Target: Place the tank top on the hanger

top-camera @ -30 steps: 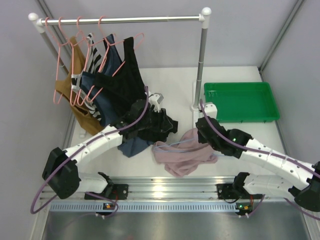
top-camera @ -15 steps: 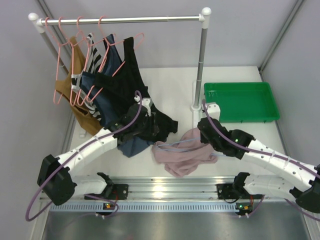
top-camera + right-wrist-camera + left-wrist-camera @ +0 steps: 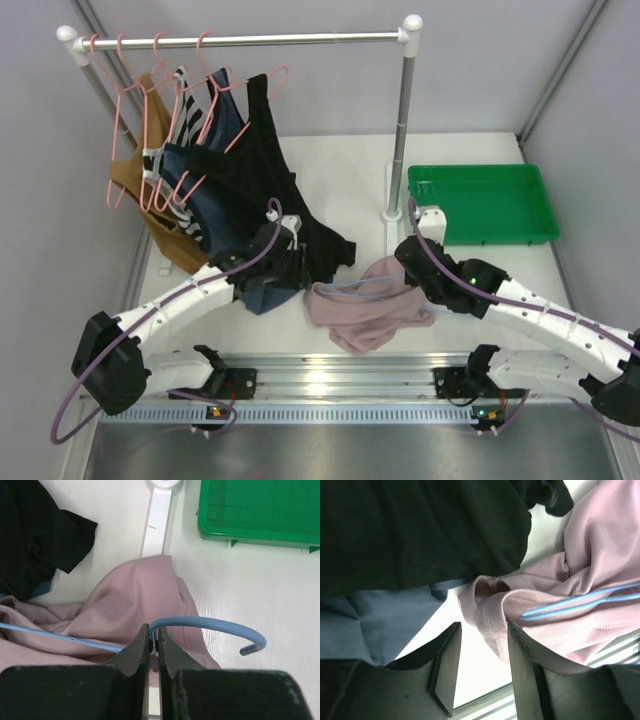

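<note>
Pulled closer, the left gripper (image 3: 483, 631) hovers spread and empty beside the tank top (image 3: 600, 555) at the table's (image 3: 340, 170) front edge; right gripper (image 3: 154, 636) pinches the hanger (image 3: 210, 622), threading unfinished.

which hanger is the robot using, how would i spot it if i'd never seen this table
From the green tray, look left and nearer to the crumpled mauve-pink tank top on the table. The hanger lies across that top, its neck pinched in the right gripper. It is thin light-blue wire; the other hangers, up on the rail, are pink.
</note>
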`<state>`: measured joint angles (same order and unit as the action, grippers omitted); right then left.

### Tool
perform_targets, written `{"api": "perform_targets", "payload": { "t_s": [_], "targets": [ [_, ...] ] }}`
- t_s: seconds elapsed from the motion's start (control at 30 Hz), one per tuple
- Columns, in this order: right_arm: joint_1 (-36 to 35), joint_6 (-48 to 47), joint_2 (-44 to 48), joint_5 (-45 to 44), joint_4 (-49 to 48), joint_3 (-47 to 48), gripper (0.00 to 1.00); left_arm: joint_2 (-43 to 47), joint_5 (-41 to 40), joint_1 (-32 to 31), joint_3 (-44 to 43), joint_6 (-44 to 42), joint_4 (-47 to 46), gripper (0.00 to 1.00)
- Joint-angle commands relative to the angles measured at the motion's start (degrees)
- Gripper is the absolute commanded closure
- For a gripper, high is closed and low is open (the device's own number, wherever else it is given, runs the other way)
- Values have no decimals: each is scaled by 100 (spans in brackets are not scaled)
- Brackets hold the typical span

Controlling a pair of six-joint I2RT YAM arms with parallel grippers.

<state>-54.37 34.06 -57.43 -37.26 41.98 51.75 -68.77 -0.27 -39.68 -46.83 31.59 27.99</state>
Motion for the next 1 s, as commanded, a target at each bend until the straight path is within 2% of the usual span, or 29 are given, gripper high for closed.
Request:
{"api": "perform_targets", "payload": {
  "t_s": [0.0,0.33,0.73,0.8,0.87,0.93,0.97],
  "targets": [
    [-74,118,74,-309,91,257,100,40,194,-13,95,93,-214,53],
    [-74,118,13,-282,135,275,100,-356,265,-233,60,128,-557,54],
    [-74,100,-93,-186,56,248,100,-716,-175,-356,7,57,-531,58],
    [-65,100,-119,-159,48,257,100,-716,-175,-382,-10,57,-575,68],
    [-65,100,-119,-133,21,266,100,-708,-131,-409,-72,40,-575,88],
    [-74,74,-128,-115,21,292,100,-708,-105,-426,-168,-13,-523,99],
    [-65,65,-146,-124,30,301,100,-690,-113,-453,-212,-30,-453,100]
  ]
}}
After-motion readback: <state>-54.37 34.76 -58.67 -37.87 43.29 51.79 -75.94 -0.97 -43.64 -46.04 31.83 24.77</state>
